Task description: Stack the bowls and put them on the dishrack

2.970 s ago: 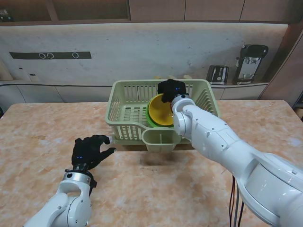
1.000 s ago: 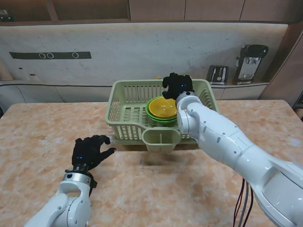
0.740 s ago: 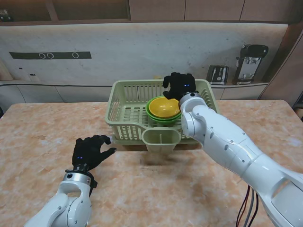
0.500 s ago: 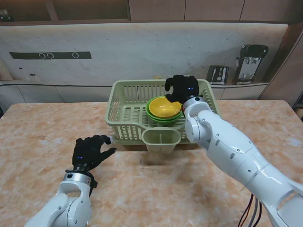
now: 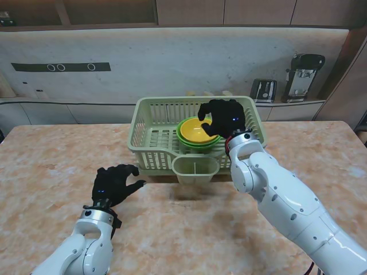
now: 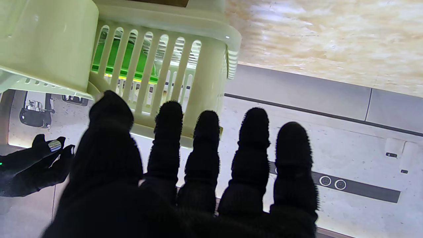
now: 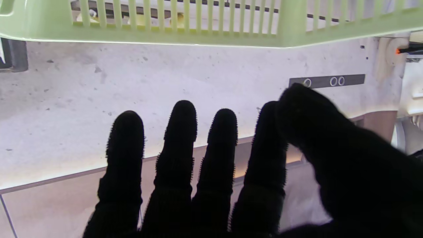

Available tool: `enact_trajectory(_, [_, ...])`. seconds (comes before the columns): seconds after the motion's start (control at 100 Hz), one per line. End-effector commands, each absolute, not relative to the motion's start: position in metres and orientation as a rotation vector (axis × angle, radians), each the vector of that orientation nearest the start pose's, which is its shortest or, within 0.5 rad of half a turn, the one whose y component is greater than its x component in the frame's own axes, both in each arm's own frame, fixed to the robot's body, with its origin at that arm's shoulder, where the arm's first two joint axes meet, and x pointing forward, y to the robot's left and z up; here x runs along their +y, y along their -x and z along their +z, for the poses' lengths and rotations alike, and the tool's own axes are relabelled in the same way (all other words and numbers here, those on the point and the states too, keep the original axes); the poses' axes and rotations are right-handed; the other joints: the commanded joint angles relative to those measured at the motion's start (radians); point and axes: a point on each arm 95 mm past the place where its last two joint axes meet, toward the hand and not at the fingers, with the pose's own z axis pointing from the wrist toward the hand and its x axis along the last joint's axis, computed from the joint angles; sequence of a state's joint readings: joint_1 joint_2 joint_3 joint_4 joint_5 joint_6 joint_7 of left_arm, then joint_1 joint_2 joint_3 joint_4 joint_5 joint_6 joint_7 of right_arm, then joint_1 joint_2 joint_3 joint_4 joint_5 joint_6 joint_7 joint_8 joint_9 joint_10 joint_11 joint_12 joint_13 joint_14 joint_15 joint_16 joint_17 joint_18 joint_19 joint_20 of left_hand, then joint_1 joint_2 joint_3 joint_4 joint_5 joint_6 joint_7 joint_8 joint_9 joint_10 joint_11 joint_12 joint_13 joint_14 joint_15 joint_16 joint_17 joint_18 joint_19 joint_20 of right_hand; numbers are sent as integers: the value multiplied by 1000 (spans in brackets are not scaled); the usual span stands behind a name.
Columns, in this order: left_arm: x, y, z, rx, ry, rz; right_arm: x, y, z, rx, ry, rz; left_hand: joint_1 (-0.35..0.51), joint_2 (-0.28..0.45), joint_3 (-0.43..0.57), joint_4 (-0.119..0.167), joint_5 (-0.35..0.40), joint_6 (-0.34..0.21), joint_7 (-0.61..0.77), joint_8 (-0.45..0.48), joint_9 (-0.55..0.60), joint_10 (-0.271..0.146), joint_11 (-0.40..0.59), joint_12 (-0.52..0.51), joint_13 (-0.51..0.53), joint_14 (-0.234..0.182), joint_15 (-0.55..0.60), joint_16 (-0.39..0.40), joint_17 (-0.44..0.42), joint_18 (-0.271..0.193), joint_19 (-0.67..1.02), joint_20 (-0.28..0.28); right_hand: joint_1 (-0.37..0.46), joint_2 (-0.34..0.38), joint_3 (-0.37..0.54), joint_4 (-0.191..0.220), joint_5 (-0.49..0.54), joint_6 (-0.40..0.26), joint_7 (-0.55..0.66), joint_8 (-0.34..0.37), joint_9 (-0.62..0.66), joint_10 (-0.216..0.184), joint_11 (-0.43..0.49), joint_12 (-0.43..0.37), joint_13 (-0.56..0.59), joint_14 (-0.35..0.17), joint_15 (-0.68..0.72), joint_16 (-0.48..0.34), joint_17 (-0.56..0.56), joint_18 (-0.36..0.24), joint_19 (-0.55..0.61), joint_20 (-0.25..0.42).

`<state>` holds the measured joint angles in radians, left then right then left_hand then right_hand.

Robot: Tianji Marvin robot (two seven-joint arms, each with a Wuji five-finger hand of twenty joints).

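Stacked bowls (image 5: 198, 133), yellow nested in green, sit inside the pale green dishrack (image 5: 150, 139) at the far side of the marble worktop (image 5: 51, 160). The right robot hand (image 5: 225, 116) hovers beside them, fingers spread and empty. The left robot hand (image 5: 115, 183) rests near the dishrack's left corner, fingers spread, holding nothing.

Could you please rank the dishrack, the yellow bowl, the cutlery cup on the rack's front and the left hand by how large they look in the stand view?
1. dishrack
2. Tied, too close to call: left hand and cutlery cup
3. yellow bowl, partly hidden by the right hand
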<state>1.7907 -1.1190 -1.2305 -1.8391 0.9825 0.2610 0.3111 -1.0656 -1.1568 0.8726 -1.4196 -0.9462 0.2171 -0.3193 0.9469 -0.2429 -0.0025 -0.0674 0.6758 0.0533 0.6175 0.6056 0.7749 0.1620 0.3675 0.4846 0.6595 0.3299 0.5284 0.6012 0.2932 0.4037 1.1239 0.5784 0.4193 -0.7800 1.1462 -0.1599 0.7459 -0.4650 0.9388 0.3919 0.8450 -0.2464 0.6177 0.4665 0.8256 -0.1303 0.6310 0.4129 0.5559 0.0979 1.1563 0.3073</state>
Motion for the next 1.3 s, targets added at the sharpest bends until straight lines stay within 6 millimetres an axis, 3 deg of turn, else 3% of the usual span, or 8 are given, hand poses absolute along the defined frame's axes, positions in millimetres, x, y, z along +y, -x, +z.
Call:
enact_trajectory(0.0, [-13, -338, -295, 1088, 1226, -1523, 85, -488, -212, 1175, -830, 1651, 27, -15, -5, 14, -4, -27, 22, 26, 26, -10, 7, 16, 18, -12, 2, 11, 1, -22, 12, 9, 8, -51, 30, -31, 26, -35, 25, 13, 25, -29, -1, 26, 11, -24, 12, 31, 10, -20, 28, 15])
enact_trajectory(0.78, [-24, -331, -292, 1091, 1225, -1583, 73, -402, -235, 1172, -825, 1789, 29, -23, -5, 13, -17, -43, 78, 90, 38, -19, 37, 59, 27, -12, 21, 28, 11, -24, 21, 8, -53, -48, -26, -22, 57, -69, 16, 62, 44, -51, -29, 53, 24, -40, 3, 53, 31, -45, 31, 23])
enact_trajectory(1.29, [-29, -325, -288, 1084, 1229, -1626, 54, -361, -255, 1124, -851, 1802, 23, -17, -7, 12, -11, -39, 66, 86, 42, -16, 29, 60, 30, -9, 20, 31, 11, -18, 25, 11, -49, -25, -46, -12, 64, -72, 6, 78, 52, -51, -39, 61, 31, -41, -10, 60, 40, -48, 21, 32])
